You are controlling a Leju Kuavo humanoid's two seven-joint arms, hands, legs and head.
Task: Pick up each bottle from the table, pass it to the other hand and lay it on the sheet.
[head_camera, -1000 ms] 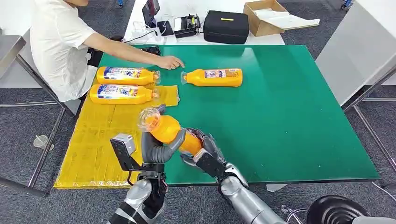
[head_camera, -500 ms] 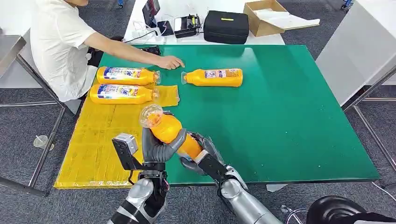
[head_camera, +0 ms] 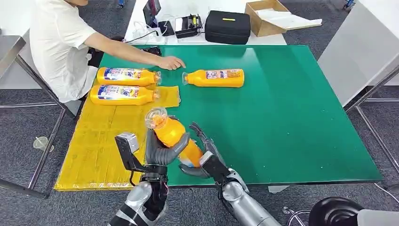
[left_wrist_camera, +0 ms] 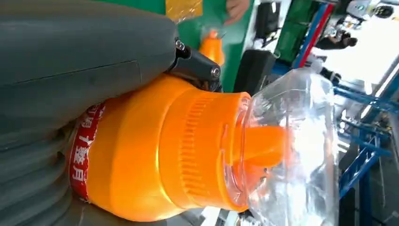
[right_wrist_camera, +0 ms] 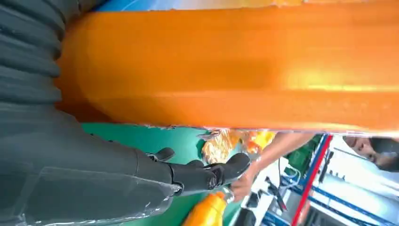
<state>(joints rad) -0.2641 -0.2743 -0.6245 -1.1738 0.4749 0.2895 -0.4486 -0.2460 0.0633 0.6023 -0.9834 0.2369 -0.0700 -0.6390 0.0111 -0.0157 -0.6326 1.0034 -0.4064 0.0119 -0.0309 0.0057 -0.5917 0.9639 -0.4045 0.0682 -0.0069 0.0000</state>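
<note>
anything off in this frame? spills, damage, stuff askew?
Nothing stands out. The held bottle is intact, its clear cap on. Two bottles lie side by side on the yellow sheet; one more lies on the green table. No spill.

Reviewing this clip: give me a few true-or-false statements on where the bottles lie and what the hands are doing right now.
1. Two orange plastic bottles lie on the yellow sheet. True.
2. The left hand grips an orange bottle with a clear cap. True.
3. The right hand hangs far from that bottle. False: its fingers are spread right beside the bottle's base.
4. The green table holds no bottle. False: one orange bottle lies there, near a person's hand.
</note>
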